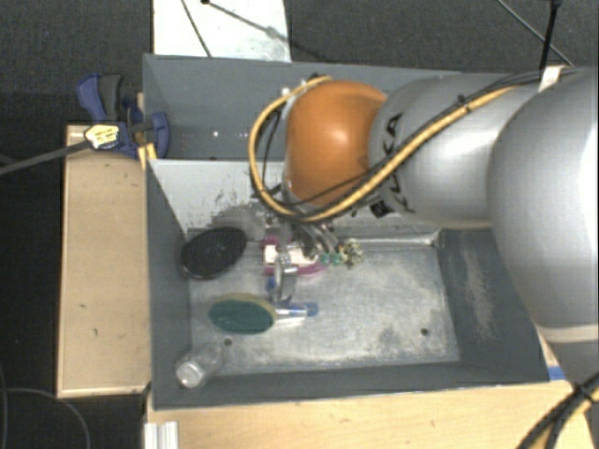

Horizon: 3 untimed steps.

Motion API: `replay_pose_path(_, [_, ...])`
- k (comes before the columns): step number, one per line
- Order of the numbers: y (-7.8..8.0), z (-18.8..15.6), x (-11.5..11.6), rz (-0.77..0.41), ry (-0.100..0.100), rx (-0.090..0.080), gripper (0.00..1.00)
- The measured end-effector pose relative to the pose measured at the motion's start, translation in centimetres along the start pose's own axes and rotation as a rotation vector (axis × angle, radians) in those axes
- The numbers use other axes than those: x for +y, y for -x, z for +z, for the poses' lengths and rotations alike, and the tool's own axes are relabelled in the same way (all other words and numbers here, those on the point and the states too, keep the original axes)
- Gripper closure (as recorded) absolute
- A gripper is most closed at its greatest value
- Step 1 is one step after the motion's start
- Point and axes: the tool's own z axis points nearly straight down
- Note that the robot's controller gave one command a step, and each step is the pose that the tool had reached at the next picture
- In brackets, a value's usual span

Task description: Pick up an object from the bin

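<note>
One black oval (pixel 213 252) (matte, flat)

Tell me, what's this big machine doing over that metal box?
A robot arm is reaching from the right into a grey bin of small loose things. Its hand is low over the left-middle of the floor. Just in front of it lie a small blue-and-clear piece and a dark green oval disc, with a black oval pad to the left. I cannot tell whether it has hold of anything yet.
</note>
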Motion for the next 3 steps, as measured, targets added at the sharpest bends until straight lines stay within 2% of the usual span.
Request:
replay_pose_path(1, [-6.3,7.9,-0.1,-0.186,0.000,0.009,0.00])
replay_pose_path(2, [-8.5,7.5,6.8,-0.042,0.002,-0.003,0.00])
replay_pose_path(3, [-8.7,7.7,6.5,-0.036,0.000,0.002,1.00])
